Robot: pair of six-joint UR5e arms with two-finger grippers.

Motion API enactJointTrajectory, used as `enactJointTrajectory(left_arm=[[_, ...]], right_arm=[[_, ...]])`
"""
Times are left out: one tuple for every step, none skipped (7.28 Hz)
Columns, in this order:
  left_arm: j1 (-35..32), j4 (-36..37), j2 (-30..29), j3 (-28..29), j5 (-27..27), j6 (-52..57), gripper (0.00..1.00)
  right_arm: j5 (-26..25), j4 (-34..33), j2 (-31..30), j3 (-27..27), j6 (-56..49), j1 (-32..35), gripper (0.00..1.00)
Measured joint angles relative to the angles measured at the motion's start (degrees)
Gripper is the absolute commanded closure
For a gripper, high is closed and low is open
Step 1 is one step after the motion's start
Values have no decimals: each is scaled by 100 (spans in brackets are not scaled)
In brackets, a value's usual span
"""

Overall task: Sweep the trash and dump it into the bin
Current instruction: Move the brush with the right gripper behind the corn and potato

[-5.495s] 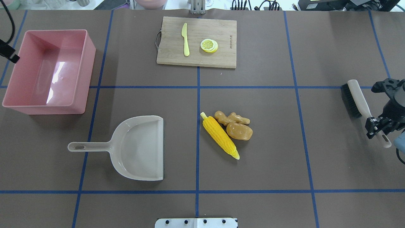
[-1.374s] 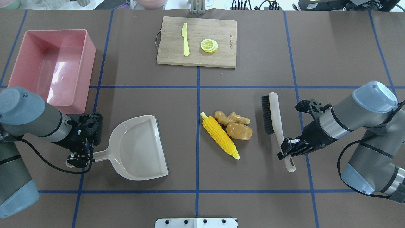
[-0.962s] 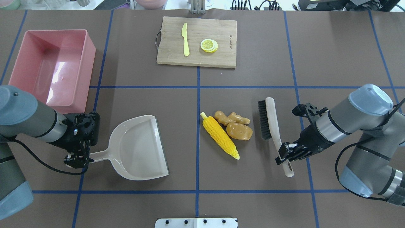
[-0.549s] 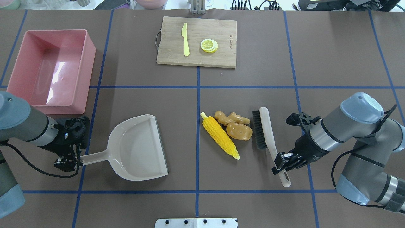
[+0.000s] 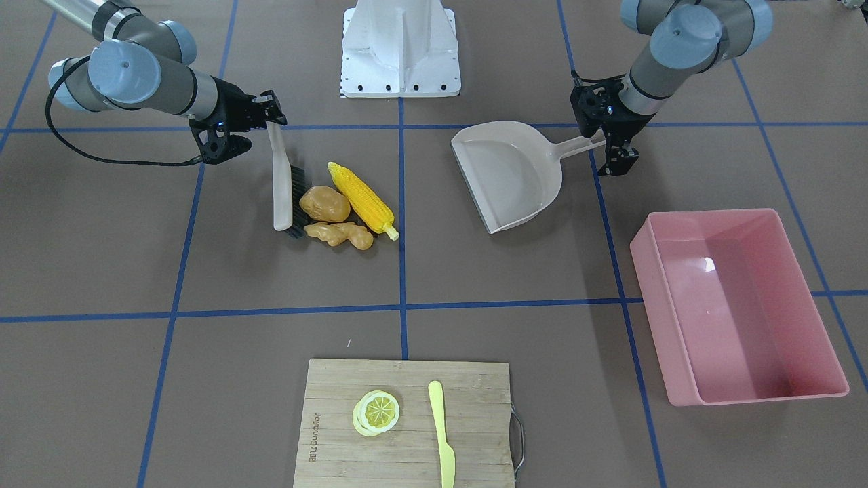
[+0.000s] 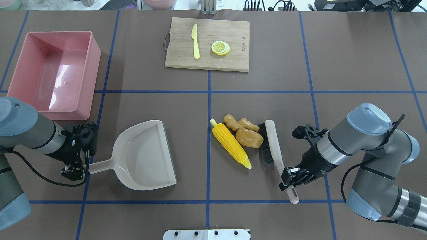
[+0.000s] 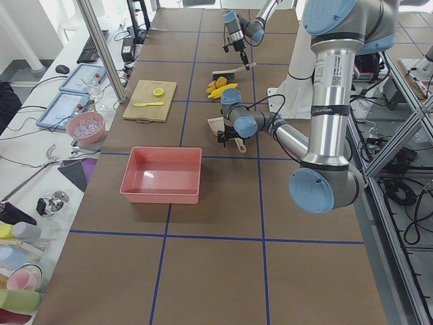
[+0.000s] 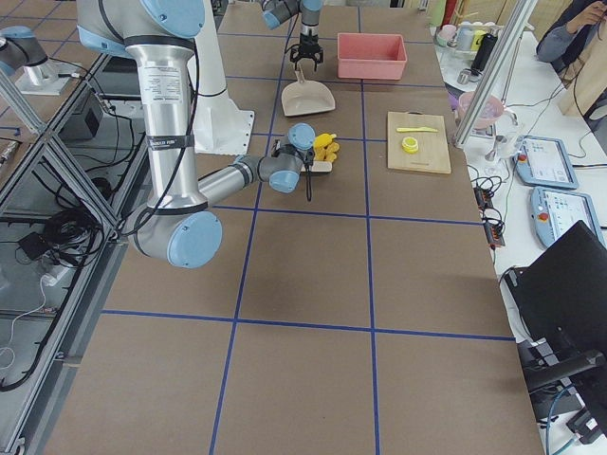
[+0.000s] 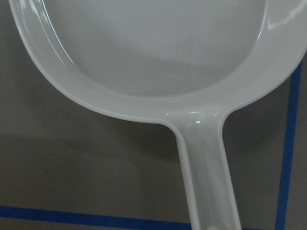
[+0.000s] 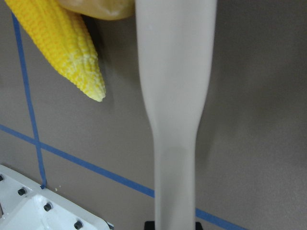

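Observation:
The trash lies mid-table: a yellow corn cob (image 6: 230,143), a brown potato (image 6: 248,138) and a tan ginger root (image 6: 241,122). My right gripper (image 6: 291,176) is shut on the handle of a beige brush (image 6: 272,143), whose black bristles press against the potato's right side. My left gripper (image 6: 74,169) is open over the handle of the beige dustpan (image 6: 143,156), whose open edge faces the trash from the left. The handle shows in the left wrist view (image 9: 206,167). The pink bin (image 6: 96,50) stands at the far left and holds nothing.
A wooden cutting board (image 6: 233,33) at the far middle carries a pale yellow knife (image 6: 195,41) and a lemon slice (image 6: 220,47). A strip of bare table separates the dustpan's edge from the corn. A white mount plate (image 6: 206,234) sits at the near edge.
My right gripper has moved the brush left and nearer until its bristles met the potato, and the trash has shifted slightly left. The dustpan has barely moved.

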Motion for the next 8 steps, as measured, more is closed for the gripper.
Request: enactJointTrajectory(left_arm=[[-9, 12, -31, -36, -33, -33, 2], [-26, 21, -63, -79, -106, -111, 2], [-42, 24, -74, -127, -170, -228, 2], [-49, 22, -80, -156, -233, -367, 2], [-48, 15, -84, -162, -297, -505, 2], [-37, 13, -87, -132, -311, -581, 2], [-22, 13, -100, -49, -304, -615, 2], [-12, 11, -158, 96, -294, -625, 2]], right_arm=[[2, 1, 17, -1, 7, -5, 100], [1, 4, 19, 0, 9, -7, 100], [-3, 6, 20, 2, 10, -15, 100], [-5, 7, 20, 9, 10, -21, 100], [-4, 7, 20, 17, 10, -23, 100], [0, 8, 20, 27, 10, -29, 100], [2, 8, 20, 33, 10, -36, 100], [2, 8, 20, 33, 10, -45, 100]])
